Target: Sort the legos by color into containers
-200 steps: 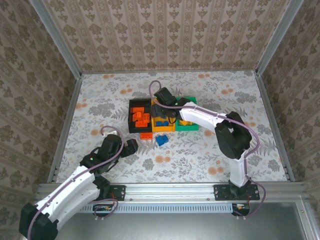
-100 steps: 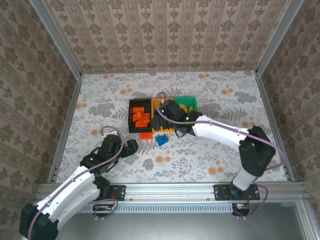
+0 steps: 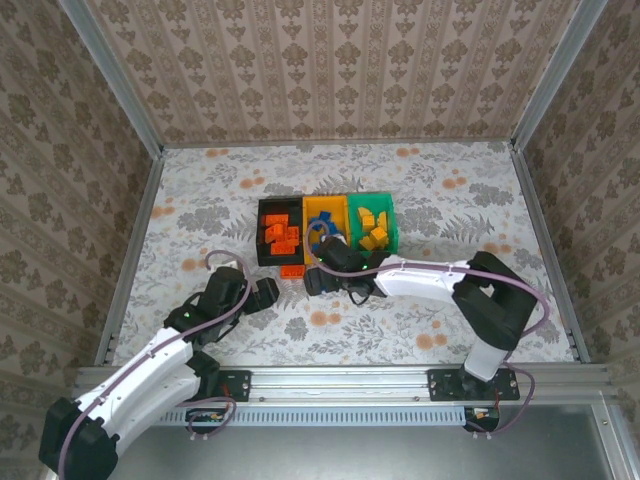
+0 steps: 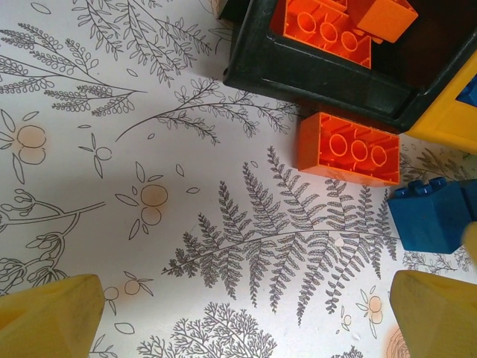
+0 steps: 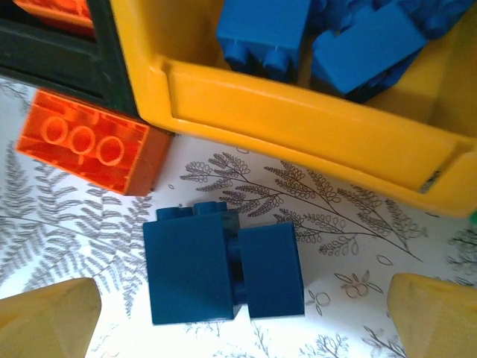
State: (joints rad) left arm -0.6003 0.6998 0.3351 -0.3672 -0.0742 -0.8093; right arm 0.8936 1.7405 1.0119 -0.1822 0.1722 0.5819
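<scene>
a flower-printed table (image 3: 200,200) is seen, on which a row of three joined bins (image 3: 262,235) is set. an orange brick (image 4: 349,149) is laid just beside the black bin (image 4: 313,74), and a blue brick (image 5: 220,268) is laid near the yellow bin (image 5: 298,134).

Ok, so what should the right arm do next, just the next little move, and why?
Probably lower the right gripper straight down over the loose blue lego and close. Its jaws stand open with that lego on the table between them, just outside the yellow bin that holds the other blue legos.

Bright, even light; soft shadows
</scene>
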